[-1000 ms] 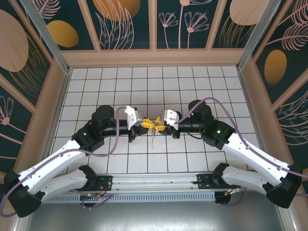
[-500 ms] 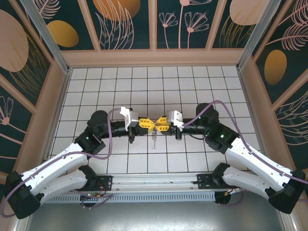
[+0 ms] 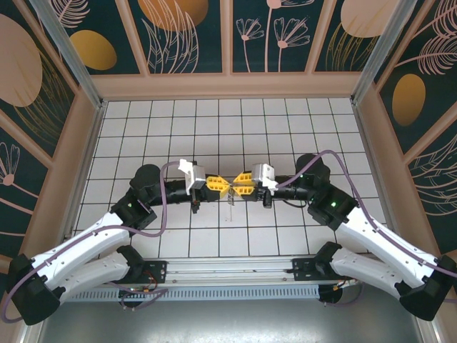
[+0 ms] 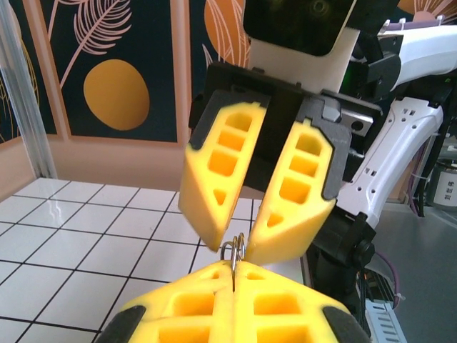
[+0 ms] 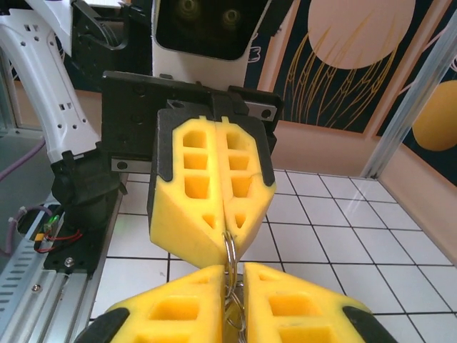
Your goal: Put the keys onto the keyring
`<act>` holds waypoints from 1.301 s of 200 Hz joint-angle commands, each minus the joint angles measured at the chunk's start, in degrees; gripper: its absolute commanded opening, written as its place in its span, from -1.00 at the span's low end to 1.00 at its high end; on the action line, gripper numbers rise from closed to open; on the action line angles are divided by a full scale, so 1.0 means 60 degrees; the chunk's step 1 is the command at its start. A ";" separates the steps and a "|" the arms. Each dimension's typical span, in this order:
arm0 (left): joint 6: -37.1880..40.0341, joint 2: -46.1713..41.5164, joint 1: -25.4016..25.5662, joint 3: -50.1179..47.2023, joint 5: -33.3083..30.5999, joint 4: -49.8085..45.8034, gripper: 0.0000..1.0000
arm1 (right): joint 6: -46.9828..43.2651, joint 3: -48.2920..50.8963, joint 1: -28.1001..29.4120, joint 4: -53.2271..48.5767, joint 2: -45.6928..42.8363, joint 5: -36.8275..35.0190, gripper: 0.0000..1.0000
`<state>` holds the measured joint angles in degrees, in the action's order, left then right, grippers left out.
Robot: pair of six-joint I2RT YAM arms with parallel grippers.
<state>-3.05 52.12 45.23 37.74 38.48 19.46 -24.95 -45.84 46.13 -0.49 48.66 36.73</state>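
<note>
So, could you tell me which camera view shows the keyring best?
Right wrist: the keyring is close and sharp, its metal loops distinct. Left wrist catches a small arc of it; top external gives a thin sliver mid-table.

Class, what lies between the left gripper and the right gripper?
A metal split ring, clamped in the left gripper's shut jaws and reaching between the right gripper's jaws; both wrist views show it.
</note>
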 commanded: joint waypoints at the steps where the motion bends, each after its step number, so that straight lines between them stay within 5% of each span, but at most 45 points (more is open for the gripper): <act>1: 0.0275 -0.0154 0.0031 0.0360 0.0037 -0.0042 -1.00 | -0.0002 0.0126 -0.0071 -0.0138 -0.0091 -0.0013 -0.80; 93: 0.0296 -0.0137 0.0034 0.0566 0.0179 -0.0071 -1.00 | 0.0065 0.0354 -0.0086 -0.0235 -0.0095 -0.0174 -0.56; 153: 0.0301 -0.0146 0.0034 0.0566 0.0164 -0.0103 -1.00 | 0.0044 0.0434 -0.0128 -0.0066 -0.0070 -0.0030 -0.97; 215: 0.0275 -0.0147 0.0033 0.0552 0.0190 -0.0033 -1.00 | 0.0040 0.0234 -0.0145 -0.0096 0.0426 -0.0002 -1.00; 260: 0.0290 -0.0160 0.0029 0.0522 0.0098 -0.0021 -1.00 | 0.0064 0.0155 -0.0146 -0.0024 0.0497 0.0062 -0.65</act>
<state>-2.17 52.12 45.34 39.22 38.50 16.25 -25.04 -44.10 45.47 -1.37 51.51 36.56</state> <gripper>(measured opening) 0.041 0.133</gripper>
